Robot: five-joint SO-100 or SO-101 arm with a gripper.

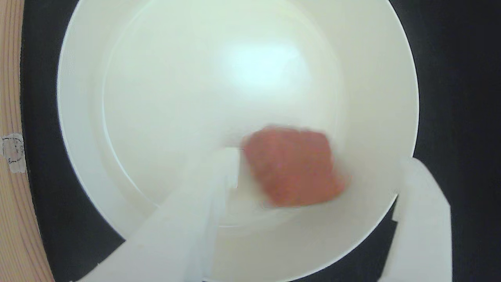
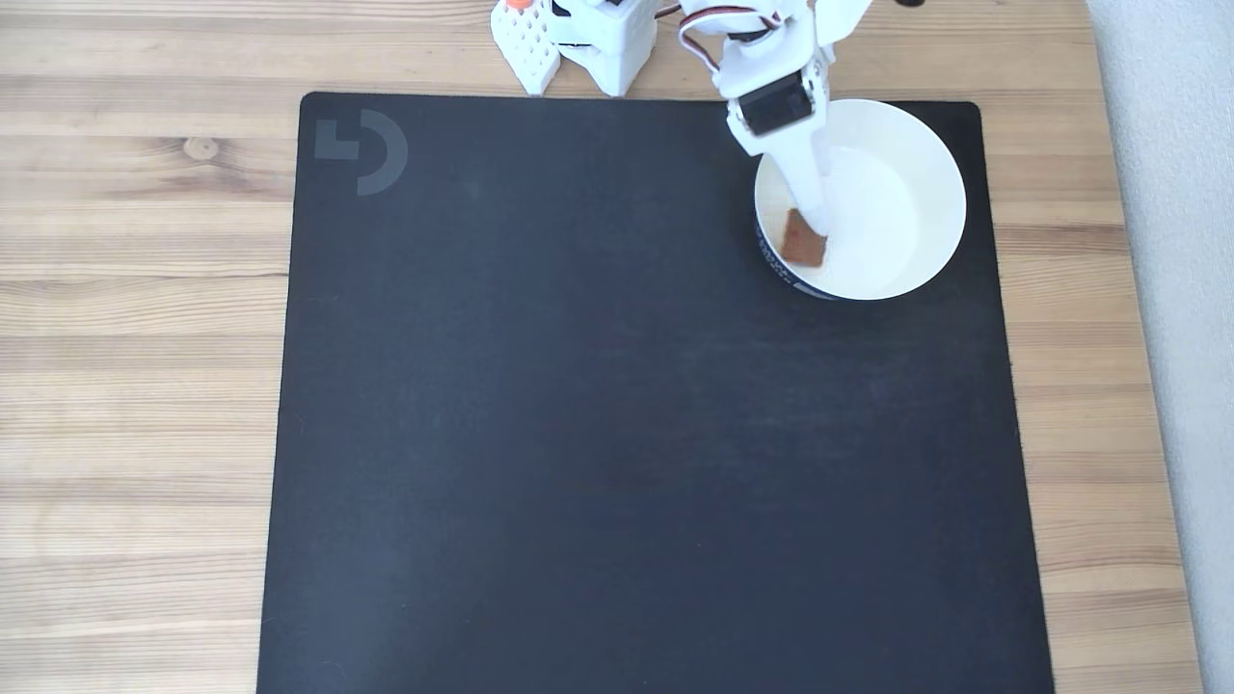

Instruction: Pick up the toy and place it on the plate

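The reddish-brown toy (image 1: 293, 166) looks blurred over the lower right of the white plate (image 1: 176, 98) in the wrist view. My gripper (image 1: 321, 160) hangs over the plate and is open. Its left finger (image 1: 219, 176) lies right against the toy, while the right finger (image 1: 422, 196) stands well apart from it near the rim. In the fixed view the toy (image 2: 802, 241) sits inside the plate (image 2: 925, 164) by its left wall, just under my gripper (image 2: 818, 224). I cannot tell whether the toy rests on the plate floor or is still dropping.
The plate stands at the back right corner of a black mat (image 2: 627, 434) on a wooden table (image 2: 145, 337). The arm's white base (image 2: 588, 39) is at the table's back edge. A wood strip (image 1: 11, 156) shows at the left of the wrist view.
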